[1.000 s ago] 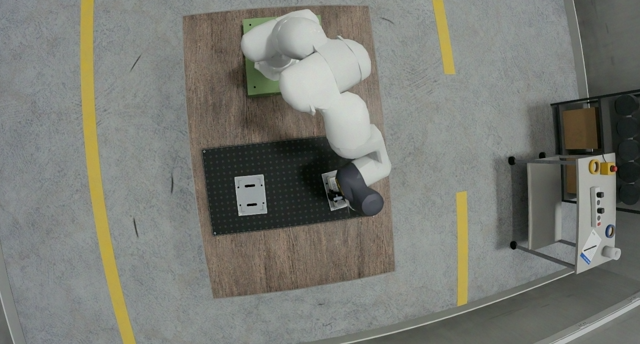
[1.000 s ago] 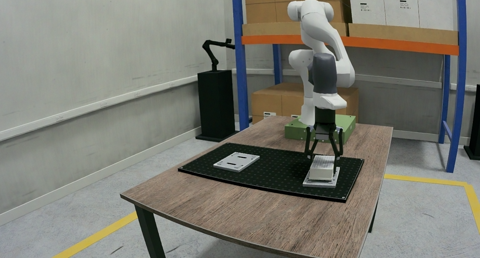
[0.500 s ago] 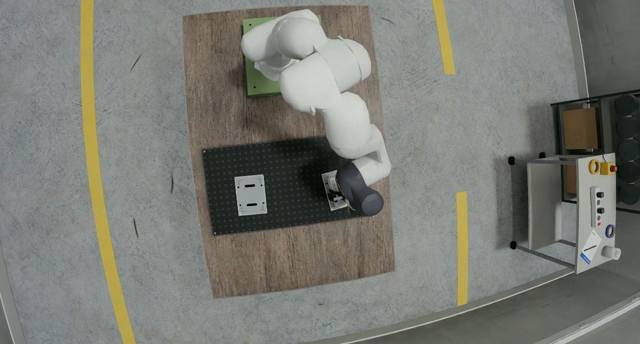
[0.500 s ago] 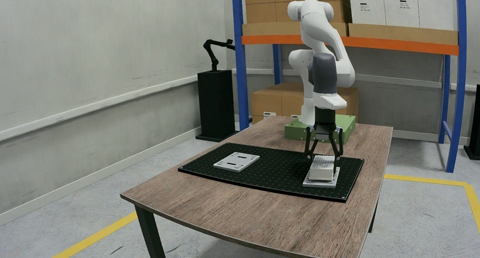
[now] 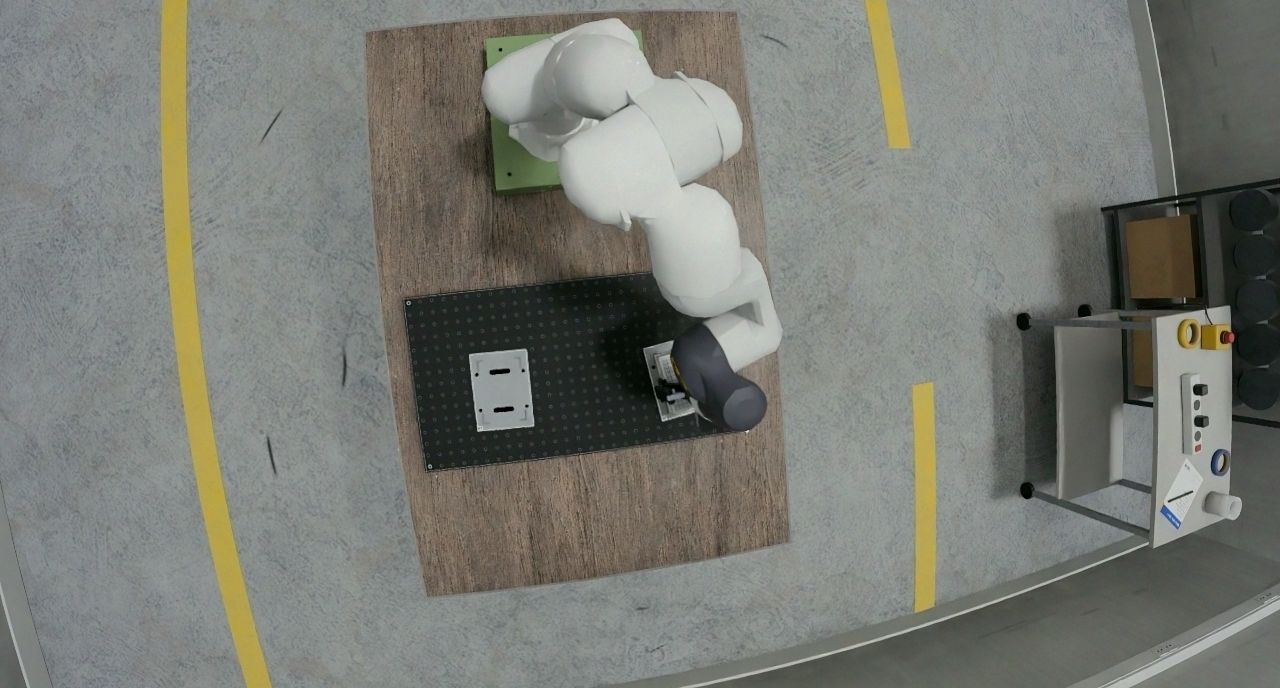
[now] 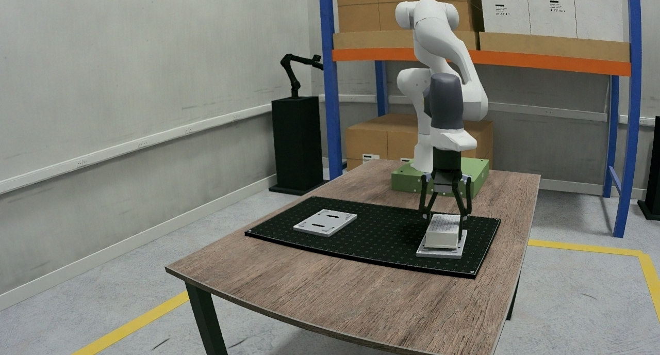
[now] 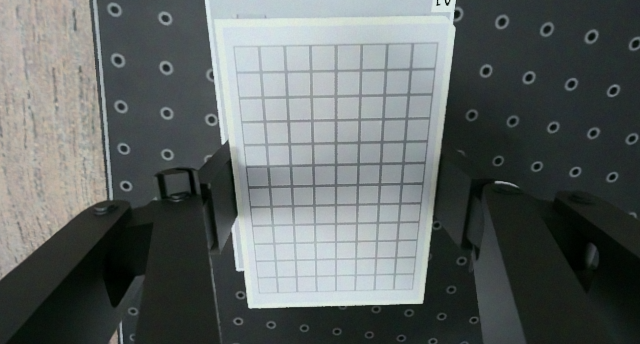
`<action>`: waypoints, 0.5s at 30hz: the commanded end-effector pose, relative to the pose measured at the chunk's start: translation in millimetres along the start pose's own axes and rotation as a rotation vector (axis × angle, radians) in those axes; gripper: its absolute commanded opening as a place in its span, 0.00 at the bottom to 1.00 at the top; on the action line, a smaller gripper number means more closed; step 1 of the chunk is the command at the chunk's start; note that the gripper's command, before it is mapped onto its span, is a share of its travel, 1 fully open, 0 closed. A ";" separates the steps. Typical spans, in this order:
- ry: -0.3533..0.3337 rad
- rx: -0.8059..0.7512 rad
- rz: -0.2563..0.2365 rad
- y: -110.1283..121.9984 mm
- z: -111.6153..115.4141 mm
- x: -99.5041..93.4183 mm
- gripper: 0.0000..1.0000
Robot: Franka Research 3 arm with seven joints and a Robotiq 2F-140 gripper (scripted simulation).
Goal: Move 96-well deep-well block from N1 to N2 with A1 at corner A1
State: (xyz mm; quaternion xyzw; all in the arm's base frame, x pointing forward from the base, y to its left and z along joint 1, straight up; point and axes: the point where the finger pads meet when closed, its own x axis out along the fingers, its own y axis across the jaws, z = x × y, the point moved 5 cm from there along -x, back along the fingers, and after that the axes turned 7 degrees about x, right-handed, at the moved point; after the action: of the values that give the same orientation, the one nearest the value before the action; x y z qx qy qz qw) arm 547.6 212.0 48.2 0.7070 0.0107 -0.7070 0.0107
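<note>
The white 96-well deep-well block (image 6: pixel 442 235) (image 7: pixel 330 134) (image 5: pixel 671 409) sits on plate nest N2 (image 6: pixel 440 253) (image 7: pixel 320 1), at the right end of the black perforated board (image 5: pixel 572 326) (image 6: pixel 382 235) (image 7: pixel 525 84). In the wrist view its cut-off corner is at the top right, next to the nest's A1 label (image 7: pixel 444 0). My gripper (image 6: pixel 443 219) (image 7: pixel 330 156) points straight down, and its two pads are shut on the block's long sides. In the overhead view the wrist hides most of the block. Nest N1 (image 5: pixel 501 369) (image 6: pixel 339 220) lies empty at the board's other end.
The board lies on a wooden table (image 5: pixel 581 523) (image 6: pixel 346 297). The arm's green base block (image 5: pixel 519 169) (image 6: pixel 406 179) stands at the table's far end. A cart with a control panel (image 5: pixel 1190 415) stands off the table on the floor.
</note>
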 end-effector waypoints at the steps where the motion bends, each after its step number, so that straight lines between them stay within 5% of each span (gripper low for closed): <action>1: 0.003 0.006 0.000 0.1 -0.5 0.8 0.60; 15: 0.003 0.006 0.000 0.2 -0.1 2.8 0.60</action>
State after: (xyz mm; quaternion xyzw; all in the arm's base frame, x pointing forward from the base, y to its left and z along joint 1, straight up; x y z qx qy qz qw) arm 547.0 211.8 45.9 0.7070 0.0106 -0.7071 0.0107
